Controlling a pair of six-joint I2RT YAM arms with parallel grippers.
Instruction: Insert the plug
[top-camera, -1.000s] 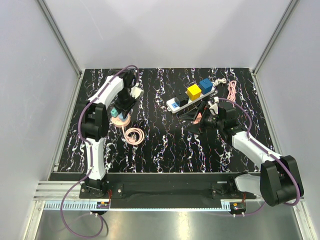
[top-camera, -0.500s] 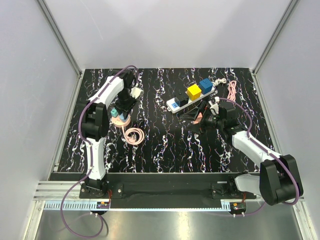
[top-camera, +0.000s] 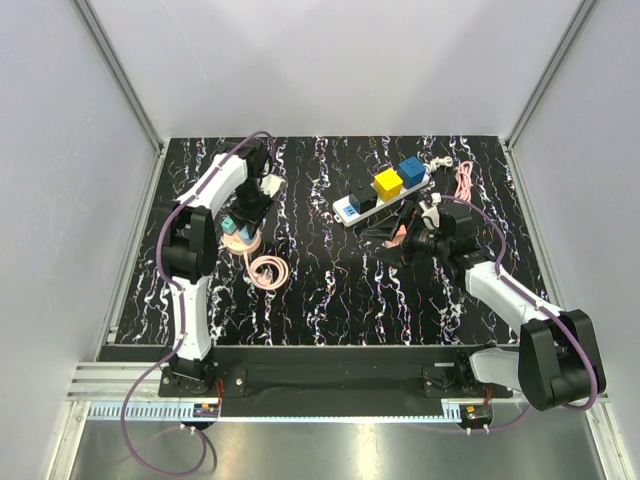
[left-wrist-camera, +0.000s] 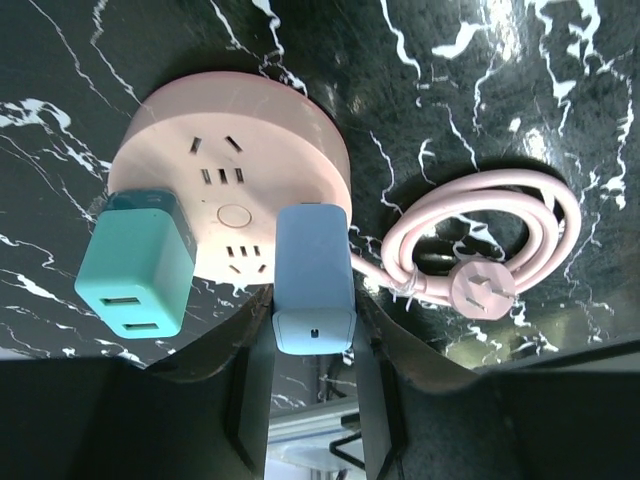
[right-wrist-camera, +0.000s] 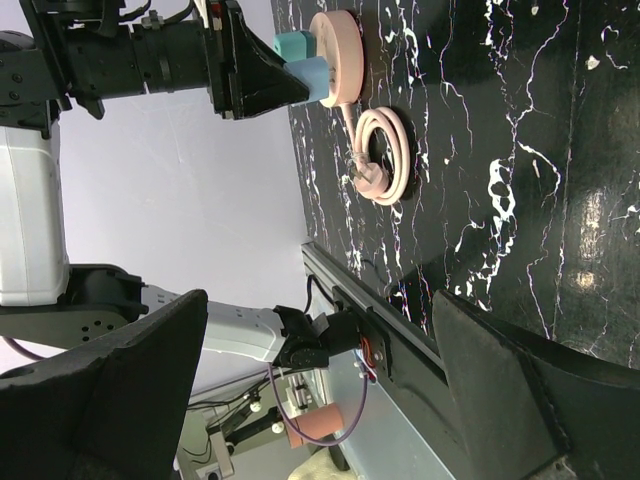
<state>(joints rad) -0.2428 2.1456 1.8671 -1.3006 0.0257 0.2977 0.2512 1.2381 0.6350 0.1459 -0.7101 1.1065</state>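
**Item 1. Left gripper** (left-wrist-camera: 313, 335): jaws clamped on the light-blue adapter (left-wrist-camera: 313, 262), one finger on each of its long sides.

**Item 2. Light-blue adapter:** held between the fingers, its far end against the face of the pink round socket hub (left-wrist-camera: 235, 150) at the hub's near rim. Whether the pins are fully seated cannot be told.

**Item 3. Pink round socket hub:** directly ahead of the left fingers, flat on the black marbled table (left-wrist-camera: 500, 90).
- Holds the teal adapter (left-wrist-camera: 137, 262), plugged in just beside the light-blue one.
- The centre sockets are unoccupied.

**Item 4. Coiled pink cable** (left-wrist-camera: 545, 215): on the other side of the held adapter from the teal one. It runs from the hub's rim, and its own plug (left-wrist-camera: 483, 292) lies inside the coil.

**Item 5. Right gripper** (top-camera: 403, 238): fingers spread wide apart, holding nothing, well apart from the hub.

**Item 6. White power strip** (top-camera: 352, 208): just beyond the right gripper. It holds a yellow adapter (top-camera: 388, 183) and a blue adapter (top-camera: 412, 171).

**Item 7. Loose pink cord** (top-camera: 464, 180): past the strip's far end.
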